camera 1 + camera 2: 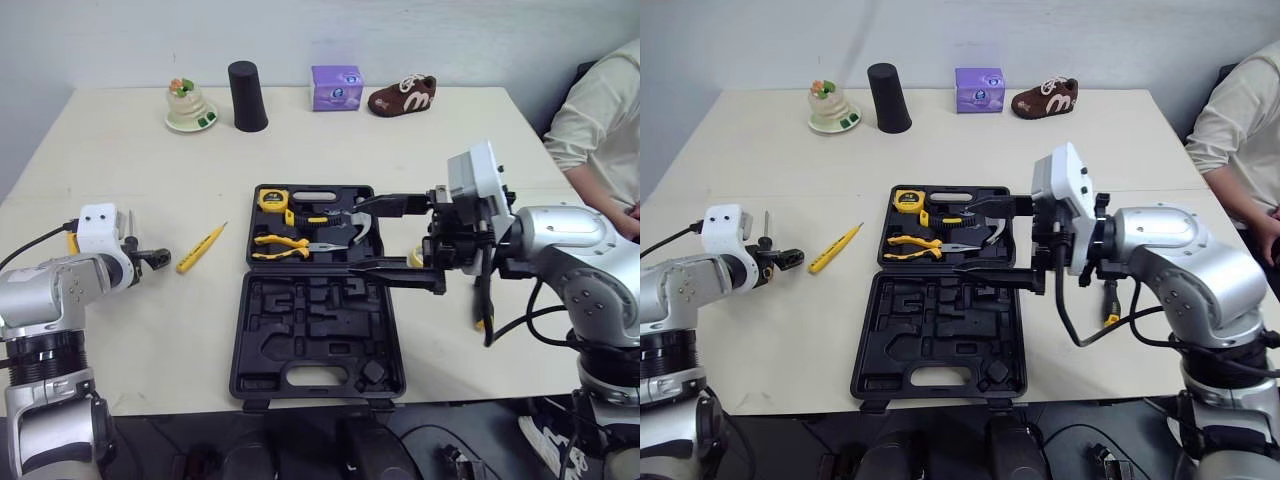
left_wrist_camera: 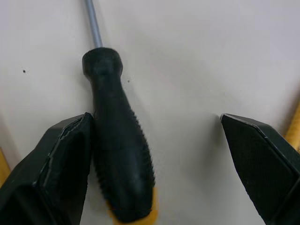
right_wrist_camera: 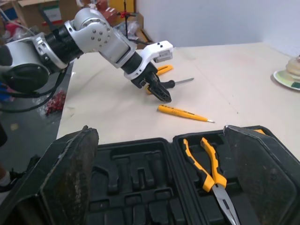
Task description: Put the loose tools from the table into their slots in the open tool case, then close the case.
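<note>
The black tool case (image 1: 318,345) lies open in the middle of the table. Its far half holds a yellow tape measure (image 1: 270,198), yellow-handled pliers (image 1: 285,241) and a hammer (image 1: 355,222); the near half is bare moulded plastic. My right gripper (image 1: 355,238) hangs open over the far half, holding nothing. A yellow tester screwdriver (image 1: 200,248) lies left of the case. Further left, my left gripper (image 2: 154,122) is open low over the table, with a black-handled screwdriver (image 2: 119,154) between its fingers (image 2: 61,164), touching one of them. Another yellow-and-black tool (image 1: 1107,300) lies right of the case.
Along the table's far edge stand a green-and-white dish (image 1: 190,108), a black cup (image 1: 246,96), a purple box (image 1: 336,87) and a brown shoe (image 1: 402,96). A person (image 1: 600,130) sits at the right side. Bare tabletop lies between the case and the far row.
</note>
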You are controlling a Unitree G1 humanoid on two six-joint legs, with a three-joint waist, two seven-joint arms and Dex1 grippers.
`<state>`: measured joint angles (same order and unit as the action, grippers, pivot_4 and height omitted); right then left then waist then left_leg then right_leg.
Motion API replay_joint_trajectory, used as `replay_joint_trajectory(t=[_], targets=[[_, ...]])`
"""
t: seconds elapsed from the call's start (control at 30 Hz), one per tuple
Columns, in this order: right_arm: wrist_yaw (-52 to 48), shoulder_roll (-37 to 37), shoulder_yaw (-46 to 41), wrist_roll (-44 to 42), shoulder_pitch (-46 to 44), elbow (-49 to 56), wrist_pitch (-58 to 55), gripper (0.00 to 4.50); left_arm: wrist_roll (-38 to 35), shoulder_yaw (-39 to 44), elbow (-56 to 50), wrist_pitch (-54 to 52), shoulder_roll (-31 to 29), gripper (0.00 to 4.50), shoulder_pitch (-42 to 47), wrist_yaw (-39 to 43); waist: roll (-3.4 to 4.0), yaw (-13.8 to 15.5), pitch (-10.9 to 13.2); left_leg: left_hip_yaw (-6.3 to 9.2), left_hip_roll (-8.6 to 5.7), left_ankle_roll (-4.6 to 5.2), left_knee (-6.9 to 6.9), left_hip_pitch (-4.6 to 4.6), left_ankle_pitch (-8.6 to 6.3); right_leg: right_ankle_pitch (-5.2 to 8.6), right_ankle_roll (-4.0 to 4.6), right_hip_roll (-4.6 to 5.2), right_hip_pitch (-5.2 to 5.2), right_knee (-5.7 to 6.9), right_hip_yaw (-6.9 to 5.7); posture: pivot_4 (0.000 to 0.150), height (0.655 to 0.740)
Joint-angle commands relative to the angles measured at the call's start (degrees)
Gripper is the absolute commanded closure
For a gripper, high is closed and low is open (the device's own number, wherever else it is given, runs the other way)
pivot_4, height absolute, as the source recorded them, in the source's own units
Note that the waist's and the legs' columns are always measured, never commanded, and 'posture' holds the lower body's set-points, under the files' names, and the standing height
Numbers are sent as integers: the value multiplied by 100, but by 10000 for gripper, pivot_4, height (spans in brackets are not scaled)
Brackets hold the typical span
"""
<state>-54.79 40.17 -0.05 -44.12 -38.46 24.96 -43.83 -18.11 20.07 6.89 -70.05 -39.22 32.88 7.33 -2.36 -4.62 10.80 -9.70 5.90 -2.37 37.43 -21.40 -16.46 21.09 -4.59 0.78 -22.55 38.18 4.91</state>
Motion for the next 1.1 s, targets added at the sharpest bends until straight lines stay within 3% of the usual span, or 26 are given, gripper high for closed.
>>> replay_joint_trajectory(t=[0.03, 0.17, 0.2, 0.33, 0.47, 0.57, 0.67, 0.83, 1.1], targets=[[68, 22, -66, 117, 20, 77, 170, 0, 142, -4, 378, 142, 4, 12503, 32, 31, 1, 9, -1, -1, 0, 0, 0, 1, 2, 0, 0, 0, -1, 3, -1, 1500, 7386], [99, 99, -68, 301, 155, 96, 259, 0, 144, 15, 458, 200, -110, 31486, 161, 172, 2, 32, -1, -3, -2, 0, 2, 3, 3, 0, 0, 2, 0, 9, -1, 1500, 7386], [109, 139, -94, 339, 206, 113, 263, 0, 167, -69, 434, 296, -277, 34473, 214, 318, 2, 33, -1, -4, -3, 0, 2, 3, 3, 0, 0, 2, 0, 8, -1, 1500, 7386], [111, 432, -338, 337, 530, 242, 202, 0, 72, -826, -250, 1279, -1184, 34510, 322, 1825, -14, 26, 5, -9, 3, -3, -6, -10, 4, 0, 1, -5, -17, 4, -1, 1500, 7386], [6, 957, -881, 149, 1239, 502, 27, 0, -289, -1761, -1341, 1935, -2128, 34510, 229, 3948, -13, 61, 5, -19, 0, -6, -26, -19, 0, 0, 1, -1, -24, -24, 1, 1500, 7386], [-108, 1383, -1385, 9, 1938, 733, -110, 0, -260, -2545, -1650, 2430, -2434, 34510, 579, 5172, -2, 122, 9, -30, -3, -6, -33, -19, -9, 4, 1, -8, -23, -40, 7, 1500, 7386], [-238, 1690, -1924, 11, 2772, 1002, -141, 0, 92, -3427, -1559, 2756, -2229, 34510, 1232, 5937, 3, 157, 13, -31, -1, -6, -28, -18, -9, 5, 2, -21, -21, -37, 6, 1500, 7386], [96, 1630, -2393, -94, 3492, 1406, -226, 0, 819, -4322, -1124, 3443, -1465, 34510, 1828, 6228, 4, 108, 13, -25, -6, 4, -12, -7, -2, -3, -13, -29, -7, -26, 24, 1500, 7386], [633, 1466, -2643, -193, 4064, 1881, -270, 0, 1639, -4925, -861, 3854, -1086, 34510, 1978, 6571, 4, 96, 13, -19, -2, 8, -8, -6, -1, -7, -19, -26, -4, -25, 48, 1500, 7386]])
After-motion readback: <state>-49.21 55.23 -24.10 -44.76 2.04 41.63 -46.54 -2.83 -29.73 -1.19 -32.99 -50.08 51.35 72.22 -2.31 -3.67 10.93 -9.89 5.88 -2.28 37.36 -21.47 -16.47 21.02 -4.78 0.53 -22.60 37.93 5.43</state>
